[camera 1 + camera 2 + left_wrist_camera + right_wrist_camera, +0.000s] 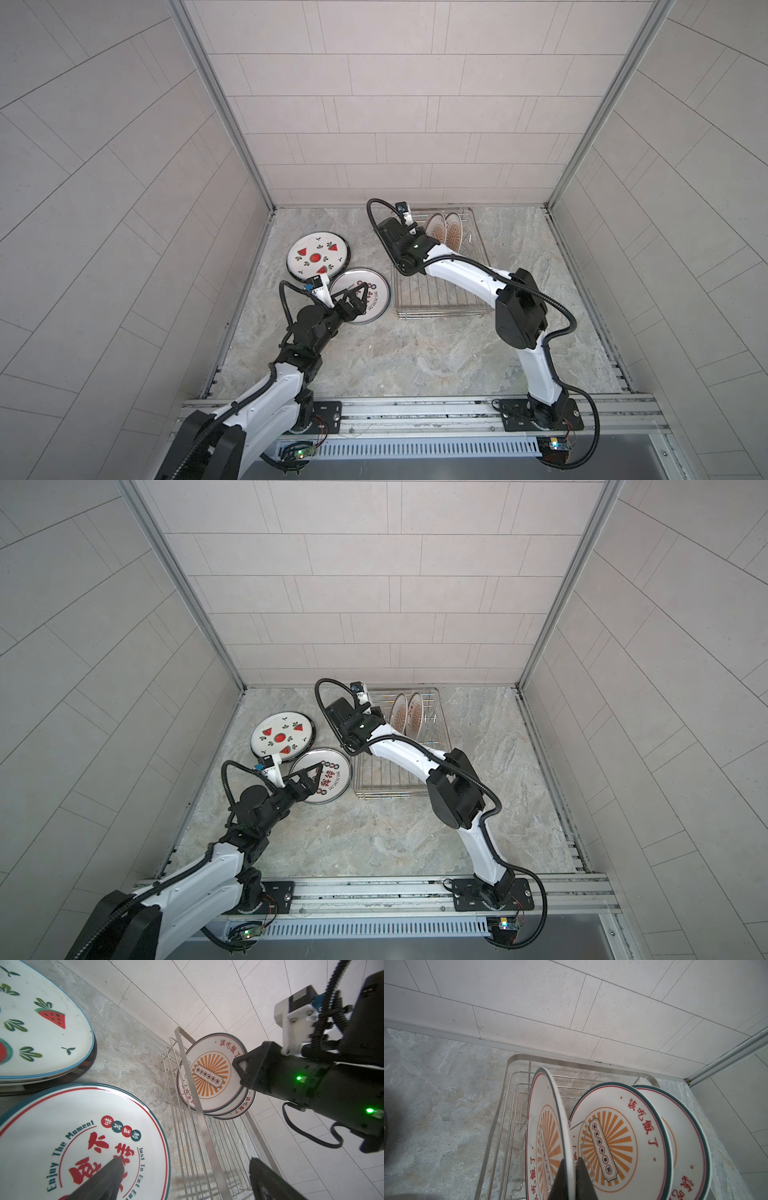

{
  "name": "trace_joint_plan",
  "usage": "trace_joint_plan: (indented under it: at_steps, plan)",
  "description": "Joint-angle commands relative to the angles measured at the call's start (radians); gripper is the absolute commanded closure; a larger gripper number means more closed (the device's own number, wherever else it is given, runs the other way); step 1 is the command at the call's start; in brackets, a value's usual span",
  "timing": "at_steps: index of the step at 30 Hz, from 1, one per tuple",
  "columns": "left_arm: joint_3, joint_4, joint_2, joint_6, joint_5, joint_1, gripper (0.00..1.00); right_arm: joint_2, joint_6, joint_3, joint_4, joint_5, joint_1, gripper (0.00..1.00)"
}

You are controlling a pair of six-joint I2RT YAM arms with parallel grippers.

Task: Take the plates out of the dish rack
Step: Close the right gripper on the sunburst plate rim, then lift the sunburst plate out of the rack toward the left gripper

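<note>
The silver wire dish rack [440, 291] [390, 775] stands at the back, right of centre. Three orange-sunburst plates stand upright at its far end [453, 232]. My right gripper [572, 1159] [424, 232] is shut on the rim of the nearest one [548, 1122] [209, 1072]; the other two [612, 1136] lean behind it. Left of the rack, a watermelon plate [318, 255] [41, 1022] tops a small stack. A red-character plate [361, 299] [83, 1136] lies flat beside it. My left gripper [365, 298] [184, 1160] hovers open over that plate's left side, holding nothing.
The rack's near half [386, 766] holds only bare wires and prongs. The tiled back wall [571, 1022] rises just behind the rack. Marbled table surface [395, 353] stretches toward the arm bases. A metal rail [415, 409] runs along the front edge.
</note>
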Motion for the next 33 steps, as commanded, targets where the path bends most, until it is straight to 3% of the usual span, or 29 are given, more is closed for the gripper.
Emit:
trace_joint_plan:
  at_steps: [1, 10, 19, 28, 33]
  plan:
    - [-0.009, 0.032, -0.016, -0.001, -0.009, -0.003, 0.0, -0.106, -0.024, -0.032, 0.038, 0.068, 0.005, 0.93]
    - [-0.011, 0.032, -0.016, -0.003, -0.01, -0.004, 0.0, -0.235, -0.032, -0.166, 0.105, 0.012, 0.006, 0.93]
    - [-0.019, 0.024, -0.044, -0.001, -0.013, -0.005, 0.0, -0.358, -0.05, -0.301, 0.192, -0.135, -0.003, 0.94]
    - [-0.035, 0.008, -0.111, 0.02, -0.019, -0.003, 0.0, -0.505, -0.016, -0.46, 0.285, -0.328, -0.051, 0.94]
    - [-0.043, -0.01, -0.159, 0.022, -0.022, -0.004, 0.0, -0.604, 0.046, -0.58, 0.356, -0.567, -0.137, 0.94]
